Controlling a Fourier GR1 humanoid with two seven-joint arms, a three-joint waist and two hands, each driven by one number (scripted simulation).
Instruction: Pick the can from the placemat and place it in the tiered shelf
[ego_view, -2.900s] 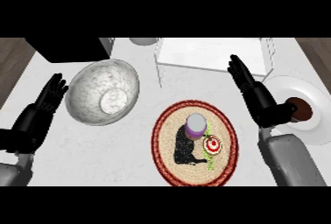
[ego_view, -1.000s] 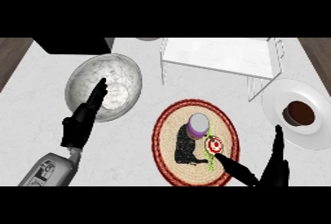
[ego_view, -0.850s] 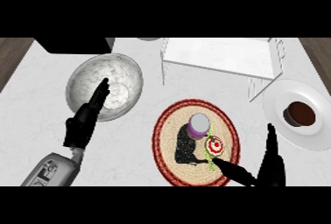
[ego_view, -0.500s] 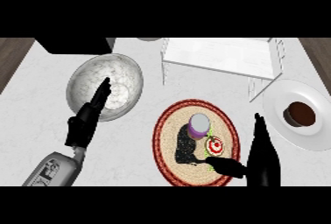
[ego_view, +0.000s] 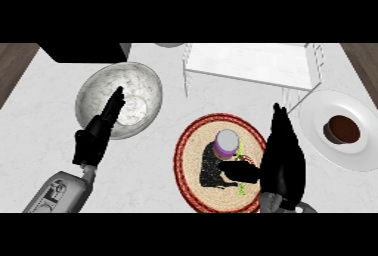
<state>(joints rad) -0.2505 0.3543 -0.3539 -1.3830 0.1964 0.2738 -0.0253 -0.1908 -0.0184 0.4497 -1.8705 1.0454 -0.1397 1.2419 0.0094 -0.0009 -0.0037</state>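
Resting left of the placemat (ego_view: 221, 162), the left hand (ego_view: 96, 135) lies open-fingered over a speckled bowl (ego_view: 122, 97). The can (ego_view: 226, 145) stands upright on the placemat. Just right of it, the right hand (ego_view: 283, 155) is straight-fingered, grasping nothing; its thumb could tip the can.

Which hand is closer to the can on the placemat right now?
The right hand: it is just right of the can, thumb reaching toward it over the placemat. The left hand is well off to the left, over the speckled bowl.
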